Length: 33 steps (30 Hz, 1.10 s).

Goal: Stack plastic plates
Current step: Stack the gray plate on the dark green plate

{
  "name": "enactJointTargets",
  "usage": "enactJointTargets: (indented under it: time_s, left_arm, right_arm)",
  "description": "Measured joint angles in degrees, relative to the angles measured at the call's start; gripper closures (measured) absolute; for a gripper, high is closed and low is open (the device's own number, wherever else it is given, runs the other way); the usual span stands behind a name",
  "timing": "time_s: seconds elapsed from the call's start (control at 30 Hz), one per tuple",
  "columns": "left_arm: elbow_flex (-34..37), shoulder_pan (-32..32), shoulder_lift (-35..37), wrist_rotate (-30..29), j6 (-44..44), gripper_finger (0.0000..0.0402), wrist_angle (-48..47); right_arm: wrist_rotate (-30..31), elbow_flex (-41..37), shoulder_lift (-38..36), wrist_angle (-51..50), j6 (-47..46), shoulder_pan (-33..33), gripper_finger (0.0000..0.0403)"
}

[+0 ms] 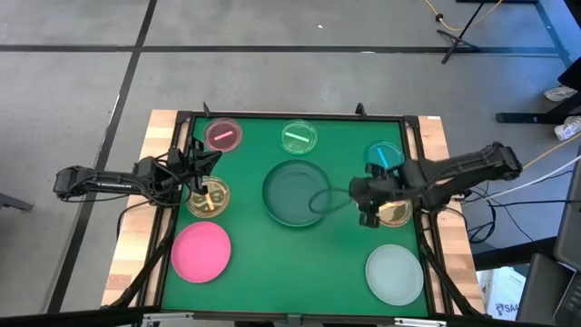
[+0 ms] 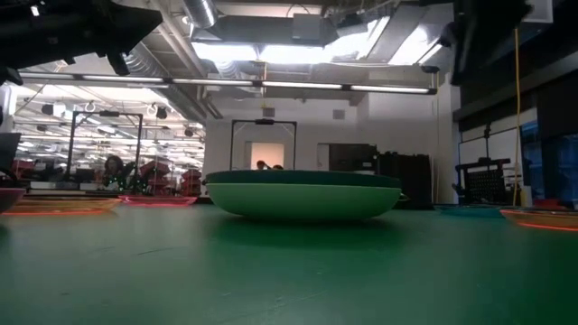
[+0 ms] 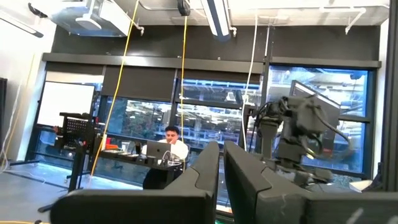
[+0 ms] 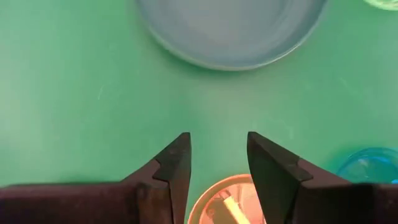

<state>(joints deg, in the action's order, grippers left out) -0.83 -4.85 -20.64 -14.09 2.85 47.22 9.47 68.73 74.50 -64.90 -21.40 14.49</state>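
Observation:
A large dark green plate (image 1: 297,193) rests on the green mat at the table's middle. In the low view the dark green plate (image 2: 302,197) shows a lighter green wall under a dark rim. Around it lie a pink plate (image 1: 201,252), a whitish plate (image 1: 395,274) and several small clear dishes: pink (image 1: 223,134), green (image 1: 298,137), blue (image 1: 383,155) and two amber (image 1: 209,197) (image 1: 397,214). My right gripper (image 4: 219,140) hangs open, pointing down, over bare mat between the dark green plate and the right amber dish (image 4: 227,199). My left gripper (image 3: 221,165) is shut and level above the left amber dish.
The mat (image 1: 336,245) sits in a dark frame on a wooden table. Bare mat lies between the pink and whitish plates at the near side. My right arm (image 3: 298,124) shows across the table in the left wrist view, and a person sits at a desk (image 3: 165,149) far behind.

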Motion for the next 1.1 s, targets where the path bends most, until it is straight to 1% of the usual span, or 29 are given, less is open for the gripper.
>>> enactJointTargets:
  time_s: [0.1, 0.2, 0.3, 0.4, 0.5, 0.6, 0.67, 0.73, 0.87, 1.1]
  left_arm:
    - [0.01, -0.01, 0.01, 0.00, 0.00, 0.0384, 0.00]
    - [0.00, -0.01, 0.01, 0.00, 0.00, 0.0384, 0.01]
    - [0.01, -0.01, 0.01, 0.00, 0.00, 0.0384, 0.00]
    - [0.00, -0.01, 0.01, 0.00, 0.00, 0.0384, -0.01]
    - [0.01, -0.01, 0.00, 0.00, 0.00, 0.0384, -0.02]
    - [0.01, -0.01, 0.01, -0.02, 0.00, 0.0384, -0.02]
    - [0.00, 0.00, 0.01, -0.02, 0.00, 0.0384, -0.02]
    - [0.00, -0.01, 0.01, -0.01, 0.00, 0.0384, -0.02]
    - [-0.01, -0.01, 0.01, -0.02, -0.41, 0.0384, -0.02]
    - [0.01, -0.01, 0.01, -0.02, -1.49, 0.0384, -0.02]
  right_arm:
    - [0.12, -1.77, -0.09, 0.62, -1.90, 3.69, 0.0258]
    - [0.22, -3.50, -0.11, 3.40, -4.06, 6.56, 0.0258]
    - [-1.45, -5.15, -0.11, 5.97, -5.99, 9.10, 0.0258]
    - [-3.05, -7.18, -0.11, 6.38, -9.17, 11.74, 0.0258]
    - [-7.59, -9.27, -0.11, 6.33, -12.97, 14.34, 0.0258]
    - [-11.79, -11.50, -0.11, 6.59, -14.30, 16.84, 0.0258]
    - [-13.31, -13.03, -0.11, 6.64, -14.40, 18.43, 0.0258]
    - [-13.57, -14.71, -0.11, 6.81, -14.37, 19.82, 0.0258]
    - [-13.15, -18.23, -0.11, 9.06, -14.37, 20.95, 0.0258]
    - [-17.09, -25.15, -0.09, 17.45, -14.34, 20.78, 0.0258]
